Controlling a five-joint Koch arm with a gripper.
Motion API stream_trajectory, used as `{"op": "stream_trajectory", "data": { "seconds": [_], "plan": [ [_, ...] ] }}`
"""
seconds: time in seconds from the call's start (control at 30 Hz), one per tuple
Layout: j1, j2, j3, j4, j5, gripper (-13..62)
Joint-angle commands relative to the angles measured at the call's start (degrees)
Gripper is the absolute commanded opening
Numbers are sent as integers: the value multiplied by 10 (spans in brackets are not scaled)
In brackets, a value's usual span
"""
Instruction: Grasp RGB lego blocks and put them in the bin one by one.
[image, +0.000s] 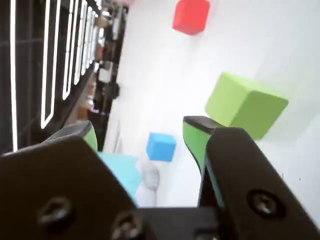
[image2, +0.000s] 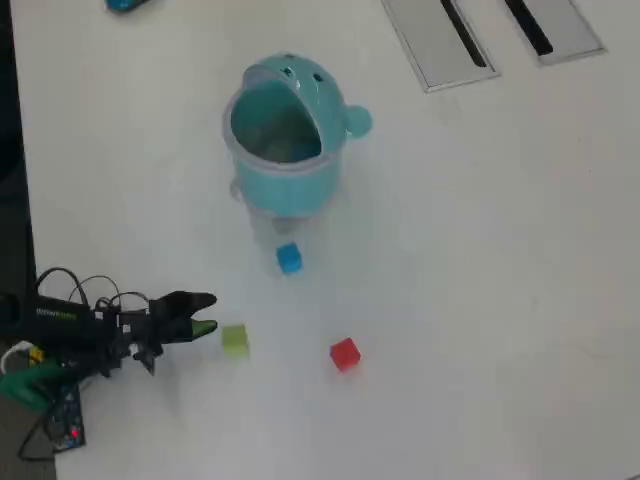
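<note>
Hand spread, empty, at lower left of the overhead view, tips aimed right at the yellow-green block, just beside it, not touching. In the wrist view the hand shows green-padded fingers apart, with the yellow-green block off to the right of the gap, not between the tips. The blue block sits centred in that gap but farther off.

Blue block lies on the tabletop just below the bin, near its base. Red block at lower centre, apart from the yellow-green one. Bin upright at upper centre, lid tipped back, mouth open; none of the three blocks is inside.

Risks, as judgement: the hand looks offset from the yellow-green block, so closing from here likely clips one corner and shoves or spins the cube away instead of pinching it. A sweep toward it could also push it toward the red block. Blue sits so near the bin that a later reach may bump the bin wall.

Room: wide bare tabletop right and below the blocks. Dark tabletop edge runs down the left of the overhead view, close behind the arm, cables there. Grey panels at upper right, well clear.
</note>
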Motion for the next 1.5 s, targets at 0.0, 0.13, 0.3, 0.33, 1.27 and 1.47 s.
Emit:
{"op": "stream_trajectory", "data": {
  "seconds": [0.0,0.13,0.3,0.33,1.27,1.47],
  "plan": [
    [2,33,-24,-95,-65,311],
    [2,30,-50,-105,-107,299],
    [2,4,-108,-95,-150,295],
    [3,-10,-117,-95,-163,295],
    [62,-419,-425,-135,-531,338],
    [82,-513,-499,-135,-577,338]
  ]
}}
